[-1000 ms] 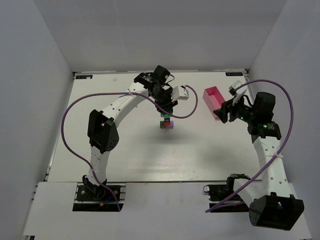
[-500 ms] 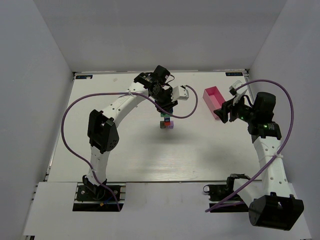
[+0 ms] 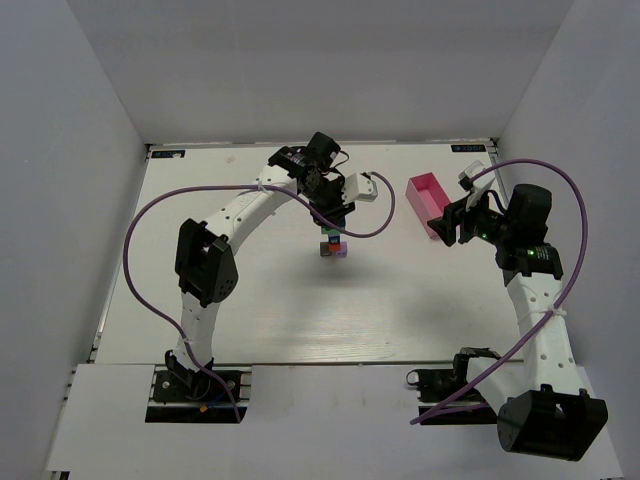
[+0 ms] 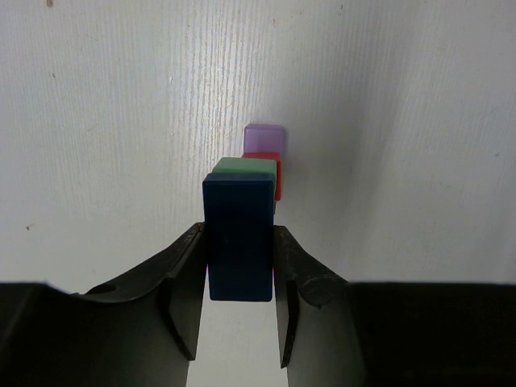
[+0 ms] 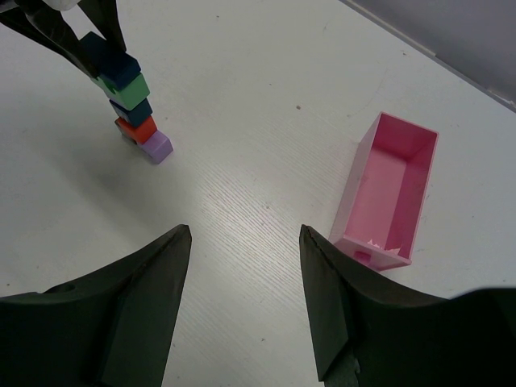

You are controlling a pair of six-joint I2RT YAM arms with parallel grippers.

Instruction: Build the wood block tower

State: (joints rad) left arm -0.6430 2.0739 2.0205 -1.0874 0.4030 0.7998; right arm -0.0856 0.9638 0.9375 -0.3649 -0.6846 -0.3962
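Fingers on your left [image 4: 187, 282] clamp the dark block [image 4: 239, 242], steadying it atop the tower [image 5: 135, 113]. Right fingers [image 5: 137, 314] gape, empty.

the white left arm [image 3: 240, 215] with black joints reaches forward and curves right toward the middle. its black two-finger left gripper [image 4: 239, 251] points down, jaws clamped on the sides of a dark blue wooden block [image 4: 238, 230]. the white right arm [image 3: 535, 300] stands upright on the right, its black two-finger right gripper [image 5: 244, 242] aimed left, jaws wide apart and holding nothing.
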